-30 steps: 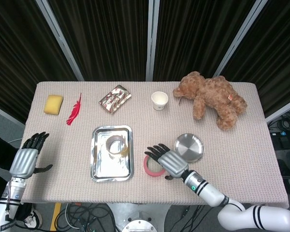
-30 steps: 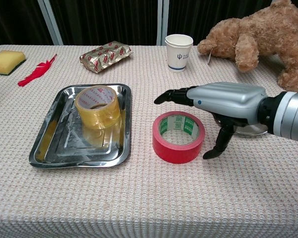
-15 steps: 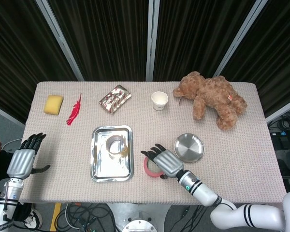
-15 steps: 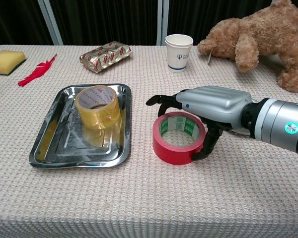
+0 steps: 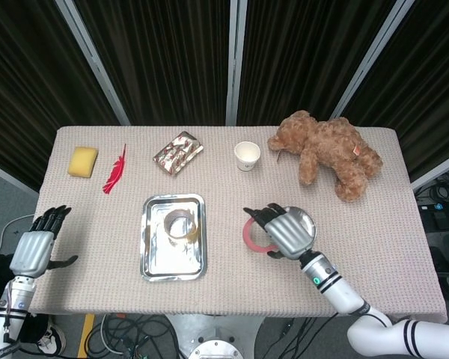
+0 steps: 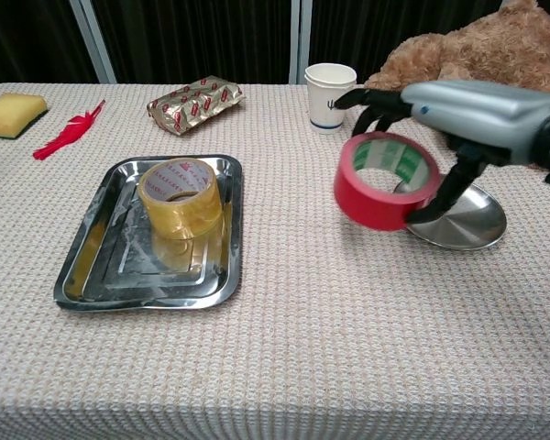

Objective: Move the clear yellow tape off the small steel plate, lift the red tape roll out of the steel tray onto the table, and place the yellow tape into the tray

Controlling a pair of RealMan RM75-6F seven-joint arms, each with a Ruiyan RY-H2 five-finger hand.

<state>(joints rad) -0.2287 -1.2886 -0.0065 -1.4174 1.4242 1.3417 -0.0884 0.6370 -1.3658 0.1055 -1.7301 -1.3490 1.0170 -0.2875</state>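
My right hand (image 5: pixel 288 232) (image 6: pixel 467 108) grips the red tape roll (image 5: pixel 252 234) (image 6: pixel 385 181) and holds it tilted in the air, above the table. The roll hangs just left of the small steel plate (image 6: pixel 460 223), which the hand mostly hides in the head view. The clear yellow tape (image 5: pixel 177 224) (image 6: pixel 180 197) stands inside the steel tray (image 5: pixel 146 247) (image 6: pixel 110 266), towards its far side. My left hand (image 5: pixel 31 250) hovers off the table's left edge, fingers apart and holding nothing.
Along the far side lie a yellow sponge (image 5: pixel 83 161) (image 6: pixel 12 114), a red feather (image 5: pixel 115 169) (image 6: pixel 69 133), a foil packet (image 5: pixel 178 153) (image 6: pixel 194 103), a paper cup (image 5: pixel 247 155) (image 6: pixel 330 85) and a teddy bear (image 5: pixel 329 153) (image 6: pixel 477 64).
My right hand closed around the red tape roll on the table, then lifted it up and to the right, towards the small plate. The left hand barely shifted.
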